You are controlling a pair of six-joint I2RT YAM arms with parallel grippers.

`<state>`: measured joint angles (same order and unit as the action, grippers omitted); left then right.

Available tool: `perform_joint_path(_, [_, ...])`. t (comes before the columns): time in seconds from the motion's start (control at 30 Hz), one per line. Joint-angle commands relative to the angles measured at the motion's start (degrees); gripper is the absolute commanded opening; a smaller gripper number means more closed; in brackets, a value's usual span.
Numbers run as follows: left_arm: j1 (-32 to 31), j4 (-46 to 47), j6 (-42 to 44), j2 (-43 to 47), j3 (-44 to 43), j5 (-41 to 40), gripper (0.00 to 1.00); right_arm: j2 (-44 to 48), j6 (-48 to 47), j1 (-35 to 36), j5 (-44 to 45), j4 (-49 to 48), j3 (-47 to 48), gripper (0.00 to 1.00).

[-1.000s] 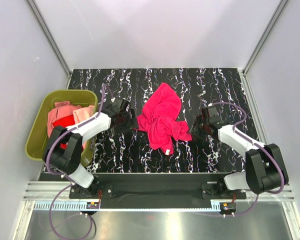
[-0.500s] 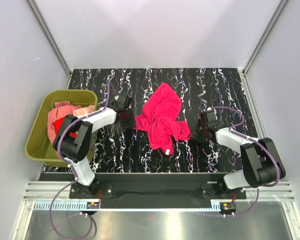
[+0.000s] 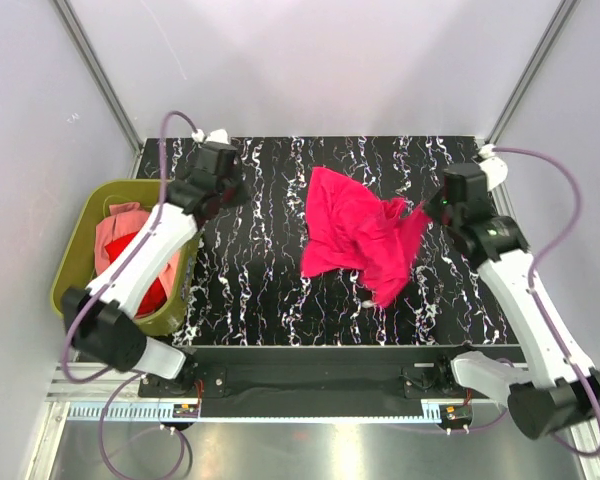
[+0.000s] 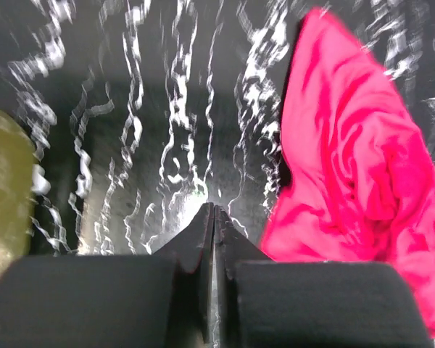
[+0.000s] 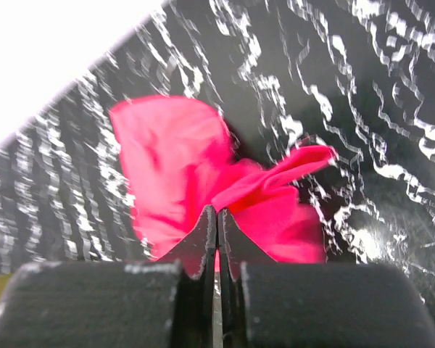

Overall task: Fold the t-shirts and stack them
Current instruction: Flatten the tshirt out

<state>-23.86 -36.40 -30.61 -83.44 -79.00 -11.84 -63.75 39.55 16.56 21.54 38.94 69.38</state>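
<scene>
A bright magenta-pink t-shirt (image 3: pixel 355 230) is stretched, crumpled, across the middle of the black marbled table. My right gripper (image 3: pixel 427 210) is shut on its right edge and lifts that edge off the table; pink cloth (image 5: pixel 174 159) shows between the right gripper's (image 5: pixel 217 212) closed fingertips. My left gripper (image 3: pixel 223 195) hovers over the table's far left, apart from the shirt (image 4: pixel 348 167). Nothing is between the left gripper's (image 4: pixel 213 210) meeting tips. Pale salmon-pink (image 3: pixel 115 235) and red (image 3: pixel 150 285) t-shirts lie bunched in the tub.
An olive-green plastic tub (image 3: pixel 75 260) stands at the table's left edge, and its rim (image 4: pixel 3 188) shows in the left wrist view. Grey walls close in the table at the back and on both sides. The arm bases sit at the near edge.
Both arms have swung up and away from the near middle. The right gripper shut on the magenta shirt and pulled it up to the right; the left gripper left the shirt and moved toward the far left.
</scene>
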Motion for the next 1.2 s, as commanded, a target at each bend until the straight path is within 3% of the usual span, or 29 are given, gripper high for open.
perform_joint_path(0.0, [0.21, 1.74, 3.71, 3.01, 2.95, 1.26, 0.32, 2.39, -2.19, -0.12, 2.91, 4.22, 1.63, 0.0])
perform_joint_path(0.03, [0.21, 3.17, 3.8, 3.11, 4.28, 4.16, 0.48, 2.92, -2.28, -0.12, 0.46, 3.78, 1.2, 0.0])
perform_joint_path(0.07, [0.13, 4.05, 3.19, 2.85, 5.34, 8.8, 0.52, 3.97, -1.94, -0.12, -0.26, 3.78, 0.93, 0.0])
perform_joint_path(0.3, [-5.4, 14.67, -1.2, -5.83, 11.85, 18.51, 0.58, 7.14, -1.58, -0.12, -0.89, 4.56, -2.23, 0.0])
perform_joint_path(0.5, [-11.73, 24.61, -4.89, -16.55, 9.76, 26.33, 0.6, 8.81, -2.63, -0.12, 0.34, 4.92, -2.85, 0.0])
perform_joint_path(0.83, [-21.92, 26.65, -10.34, -27.47, 4.91, 24.05, 0.62, 10.31, -3.08, -0.03, -1.67, 3.95, -3.64, 0.0])
perform_joint_path(1.17, [-23.52, 24.45, -11.22, -33.19, 2.54, 22.73, 0.64, 11.1, -3.78, -0.12, -2.64, 2.81, -4.52, 0.0])
